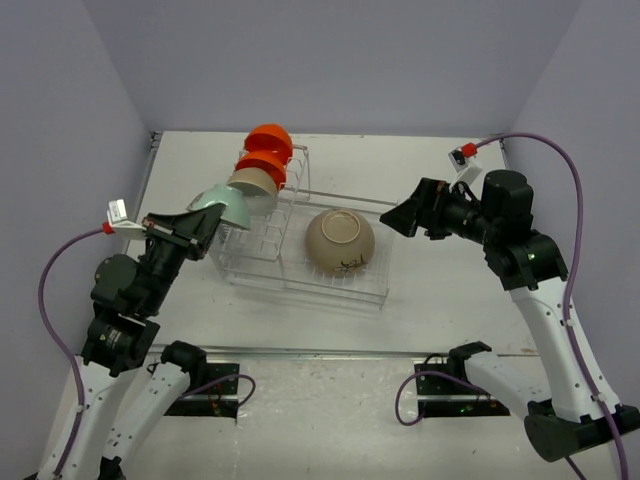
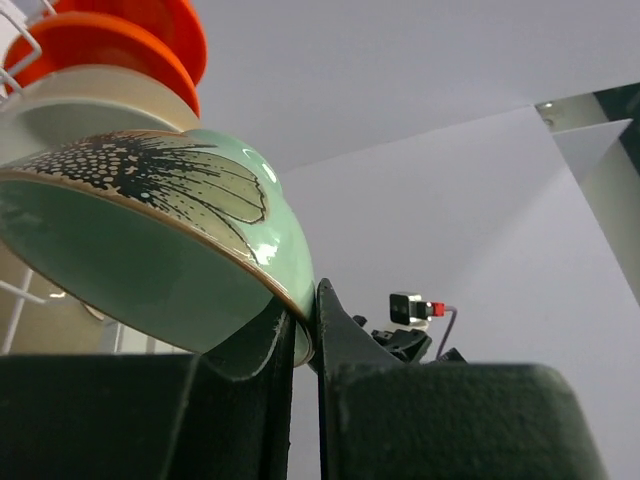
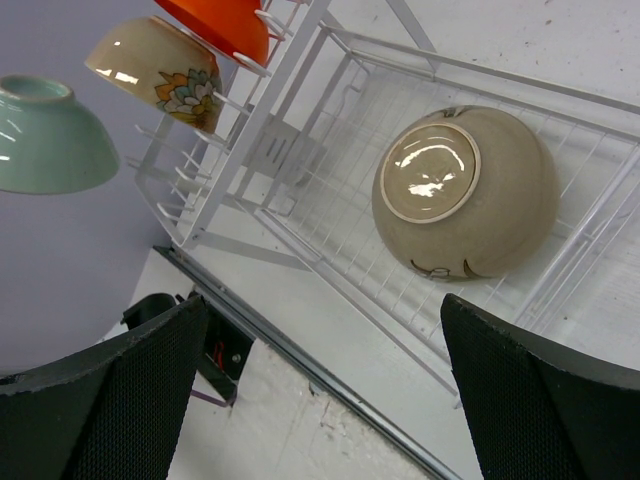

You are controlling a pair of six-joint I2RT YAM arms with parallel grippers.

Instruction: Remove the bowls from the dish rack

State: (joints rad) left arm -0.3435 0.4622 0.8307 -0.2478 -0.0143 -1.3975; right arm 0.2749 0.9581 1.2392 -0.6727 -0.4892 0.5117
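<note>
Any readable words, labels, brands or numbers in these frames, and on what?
None can be read in any view.
On the mint-green bowl: a dark dotted petal drawing, no letters.
On the beige bowl: a painted flower, no letters.
On the tan bowl: dark strokes, too small to tell if writing.

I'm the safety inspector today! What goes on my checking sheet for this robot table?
Surface: white table, a few dark specks.
Job's things: dish rack holds two orange bowls and a beige bowl on edge in its slots, and a tan bowl upside down in its basket; mint bowl at its end.
Clutter: nothing seen.
Grippers: left gripper shut on the mint bowl's rim; right gripper open, beside the rack.
Cables: purple cables, one looping off each arm.
Surroundings: plain pale walls.
</note>
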